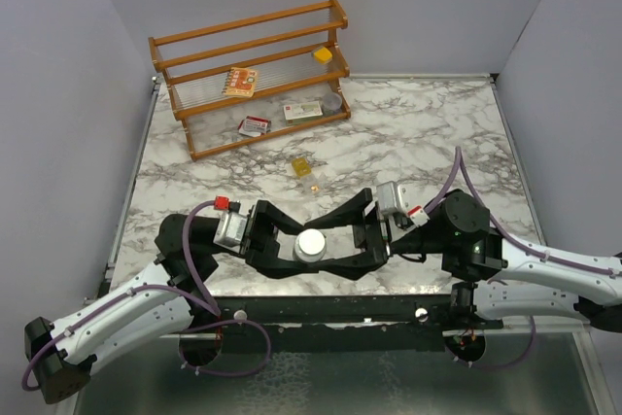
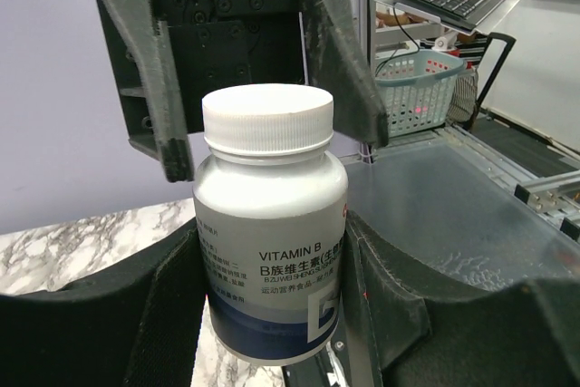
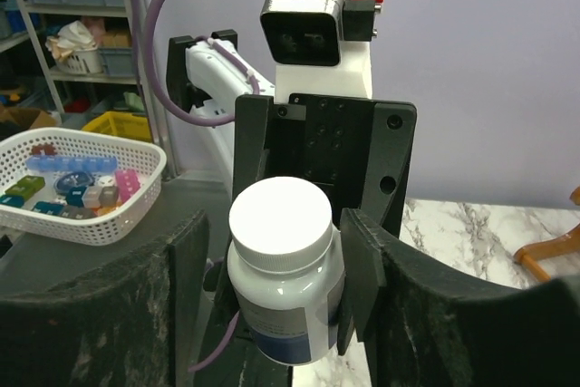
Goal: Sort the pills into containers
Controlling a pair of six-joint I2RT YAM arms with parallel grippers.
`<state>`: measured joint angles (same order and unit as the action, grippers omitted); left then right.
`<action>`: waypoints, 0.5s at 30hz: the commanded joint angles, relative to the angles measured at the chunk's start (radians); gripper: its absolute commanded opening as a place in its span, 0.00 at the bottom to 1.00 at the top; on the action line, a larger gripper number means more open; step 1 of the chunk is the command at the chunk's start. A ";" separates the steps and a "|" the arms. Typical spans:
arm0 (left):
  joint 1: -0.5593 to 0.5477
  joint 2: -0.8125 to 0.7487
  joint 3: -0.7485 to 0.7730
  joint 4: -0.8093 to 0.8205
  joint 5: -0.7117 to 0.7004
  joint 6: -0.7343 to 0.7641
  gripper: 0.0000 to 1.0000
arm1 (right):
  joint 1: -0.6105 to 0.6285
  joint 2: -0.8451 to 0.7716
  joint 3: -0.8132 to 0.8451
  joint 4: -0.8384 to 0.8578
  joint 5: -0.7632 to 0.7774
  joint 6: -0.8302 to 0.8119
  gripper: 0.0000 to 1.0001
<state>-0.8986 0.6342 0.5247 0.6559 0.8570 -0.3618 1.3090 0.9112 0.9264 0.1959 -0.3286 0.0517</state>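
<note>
I've got the left gripper (image 2: 272, 314) clamped on the bottle (image 2: 272, 197); the right gripper (image 3: 281, 260) is unclosed, straddling its cap (image 3: 279, 215) with slim gaps.

The bottle (image 2: 269, 233) label reads "VITAMIN B" (with smaller Chinese lines beneath).

A grey-veined white marble table (image 1: 428, 133) carries a three-tier wooden rack (image 1: 253, 75) at its far left. A small clear yellowish vial (image 1: 302, 167) lies mid-table.

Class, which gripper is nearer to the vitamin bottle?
Left. The left gripper clamps the vitamin bottle by its body; the right gripper has open fingers flanking the white cap, a gap showing on one side.
</note>
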 commanded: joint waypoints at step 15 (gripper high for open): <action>0.000 0.002 -0.015 0.044 -0.005 -0.011 0.00 | 0.004 0.008 0.022 0.047 -0.027 0.012 0.49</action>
<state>-0.8986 0.6380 0.5133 0.6655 0.8562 -0.3660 1.3090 0.9165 0.9264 0.2119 -0.3351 0.0570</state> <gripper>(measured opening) 0.541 0.557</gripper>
